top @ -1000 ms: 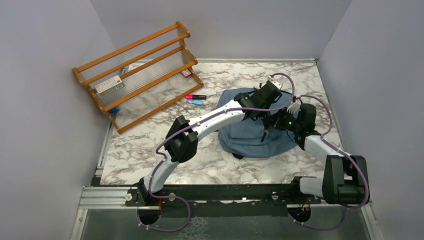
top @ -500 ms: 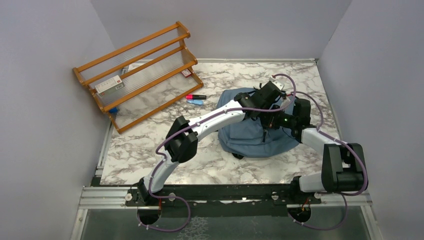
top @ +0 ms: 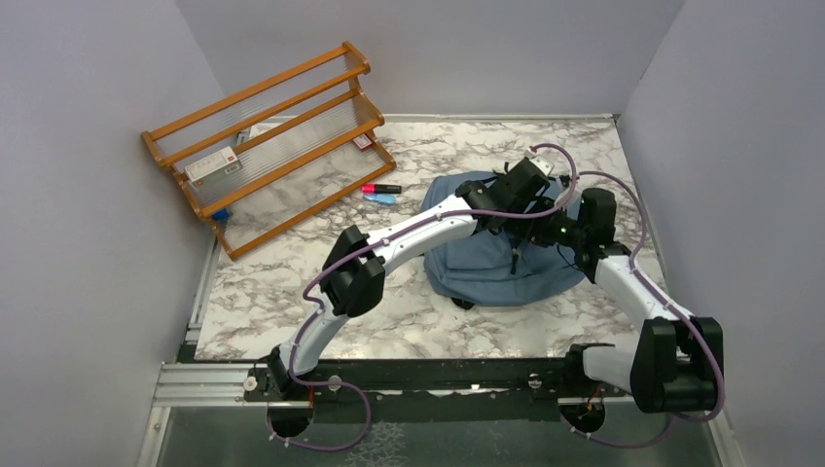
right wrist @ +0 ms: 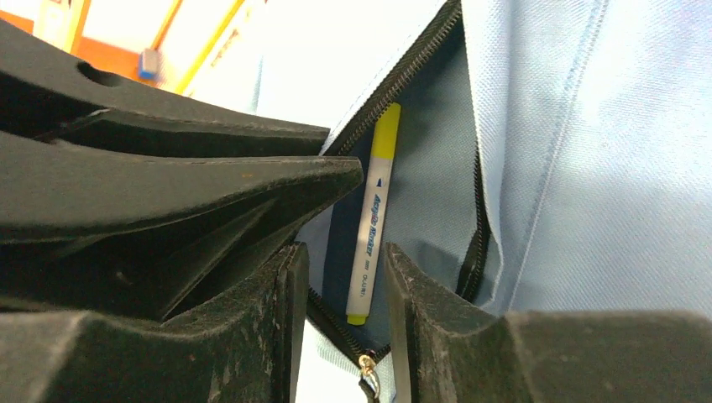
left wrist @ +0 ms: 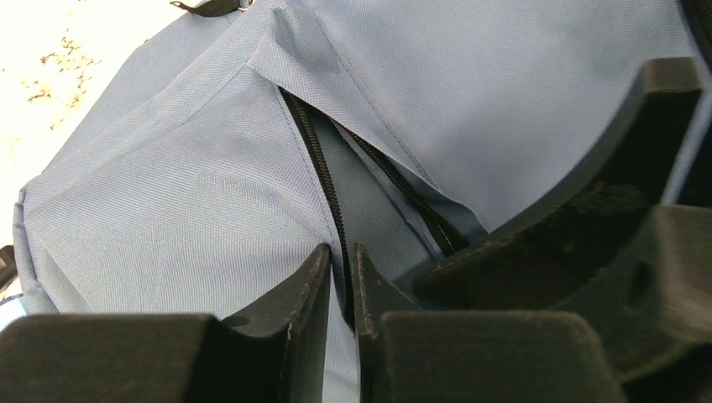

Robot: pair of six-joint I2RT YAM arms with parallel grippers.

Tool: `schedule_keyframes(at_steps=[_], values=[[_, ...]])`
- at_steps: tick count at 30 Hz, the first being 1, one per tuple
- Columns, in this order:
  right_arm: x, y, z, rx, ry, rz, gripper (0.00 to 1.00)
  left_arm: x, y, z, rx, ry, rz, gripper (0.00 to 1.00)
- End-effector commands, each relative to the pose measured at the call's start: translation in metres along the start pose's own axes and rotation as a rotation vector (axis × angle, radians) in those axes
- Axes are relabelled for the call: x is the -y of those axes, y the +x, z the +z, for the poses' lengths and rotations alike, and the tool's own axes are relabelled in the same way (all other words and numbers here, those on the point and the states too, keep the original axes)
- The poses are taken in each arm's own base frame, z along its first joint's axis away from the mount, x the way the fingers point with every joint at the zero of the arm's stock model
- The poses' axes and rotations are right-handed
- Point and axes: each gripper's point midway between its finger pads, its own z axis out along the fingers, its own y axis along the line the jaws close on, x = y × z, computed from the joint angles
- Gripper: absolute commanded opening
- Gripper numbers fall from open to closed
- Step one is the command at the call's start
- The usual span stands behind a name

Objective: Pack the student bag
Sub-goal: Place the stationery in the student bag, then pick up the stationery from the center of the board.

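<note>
Item: student bag [top: 491, 263], lying mid-table under both arms, zip part open. Inside the pocket we see a yellow highlighter [right wrist: 372, 214], lying loose. Right gripper [right wrist: 344, 281]: parted, holding nothing. Left gripper [left wrist: 342, 285]: narrowly apart astride the zip edge; grip uncertain. Step, we judge: opening the pocket. Next: keep working the zip.

Student bag [top: 486, 272] interior — mostly hidden
</note>
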Motion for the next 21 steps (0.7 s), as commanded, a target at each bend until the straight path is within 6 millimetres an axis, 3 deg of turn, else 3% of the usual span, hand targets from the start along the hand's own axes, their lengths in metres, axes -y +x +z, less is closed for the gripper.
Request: schedule_keyframes(at_steps=[1,10,16,21], values=[[0.001,-0.014,-0.012,0.05,0.101,-0.028,0.43,0.008,-0.014,-0.011,0.048,0.026,-0.017,0.18],[0.027,-0.013,-0.06,0.169,0.395,0.004,0.43,0.007,-0.021,-0.019,0.062,0.041,-0.048,0.28],[0.022,-0.002,-0.08,0.235,0.409,0.037,0.43,0.009,-0.043,-0.037,0.112,0.072,-0.076,0.39],[0.019,0.003,-0.09,0.234,0.423,0.024,0.43,0.002,-0.048,-0.054,0.125,0.08,-0.098,0.48]])
